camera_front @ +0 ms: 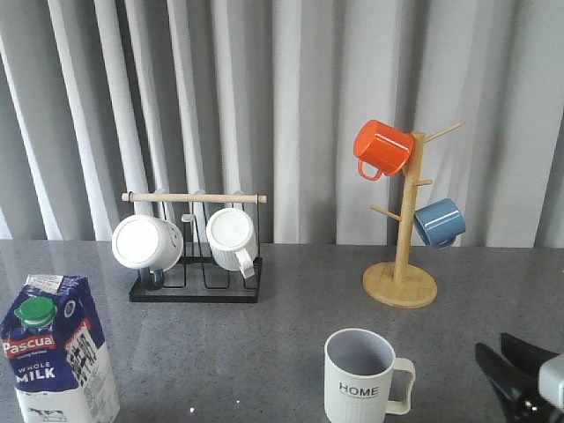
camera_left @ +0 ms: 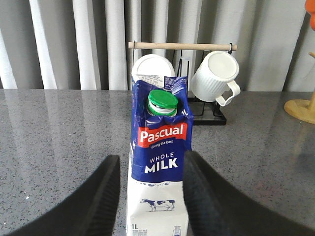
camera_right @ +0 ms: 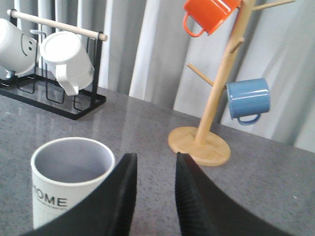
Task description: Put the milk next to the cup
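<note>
The milk (camera_front: 58, 352) stands at the front left of the worktop (camera_front: 264, 352), well apart from the cup (camera_front: 361, 377), which sits front and right of centre. Behind the milk, toward the curtain, is a mug rack (camera_front: 196, 291) with two mugs hung on it. A mug tree (camera_front: 401, 282) stands behind the cup, to the right

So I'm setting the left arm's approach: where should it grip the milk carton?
Grip the milk across its flat blue side walls below the green cap, level from the front. It stands upright, and the left gripper's part-open fingers don't flank it yet.
</note>
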Tool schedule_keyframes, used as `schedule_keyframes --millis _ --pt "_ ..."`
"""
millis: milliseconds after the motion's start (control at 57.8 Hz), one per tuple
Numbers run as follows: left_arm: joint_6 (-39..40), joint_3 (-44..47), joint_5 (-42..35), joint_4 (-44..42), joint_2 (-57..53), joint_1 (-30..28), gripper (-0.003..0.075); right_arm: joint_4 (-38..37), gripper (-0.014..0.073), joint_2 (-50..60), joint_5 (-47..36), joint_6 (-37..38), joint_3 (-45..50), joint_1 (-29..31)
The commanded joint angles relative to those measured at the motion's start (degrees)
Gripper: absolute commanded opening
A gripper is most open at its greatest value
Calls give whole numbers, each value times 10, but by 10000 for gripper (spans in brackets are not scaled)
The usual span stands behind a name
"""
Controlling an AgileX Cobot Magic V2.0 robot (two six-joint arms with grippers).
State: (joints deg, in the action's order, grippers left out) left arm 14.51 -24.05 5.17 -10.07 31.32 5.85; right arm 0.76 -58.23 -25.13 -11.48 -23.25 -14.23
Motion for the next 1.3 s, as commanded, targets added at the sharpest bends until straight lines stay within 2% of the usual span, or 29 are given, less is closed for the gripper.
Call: schedule_keyframes --millis 0,173,346,432,536,553,709,1280 --pt "2 -22 -41 3 6 -1 307 -62 214 47 39 52 -30 50" --pt "2 -22 -41 3 6 -1 307 -124 214 93 92 160 -50 122" --pt "2 -22 -41 3 6 -1 307 -137 204 136 130 166 -50 132" --pt "2 -22 -41 3 6 -1 307 -148 139 166 137 166 -50 132" --pt "2 -22 -41 3 6 -1 307 -148 -13 207 140 169 -50 132" --pt "2 -22 -41 3 6 -1 307 -147 -17 214 142 169 -50 132" --pt "2 -22 -41 3 6 -1 307 -145 -11 248 168 170 -49 132" --pt "2 -22 -41 3 6 -1 307 -160 -11 251 163 168 -48 132"
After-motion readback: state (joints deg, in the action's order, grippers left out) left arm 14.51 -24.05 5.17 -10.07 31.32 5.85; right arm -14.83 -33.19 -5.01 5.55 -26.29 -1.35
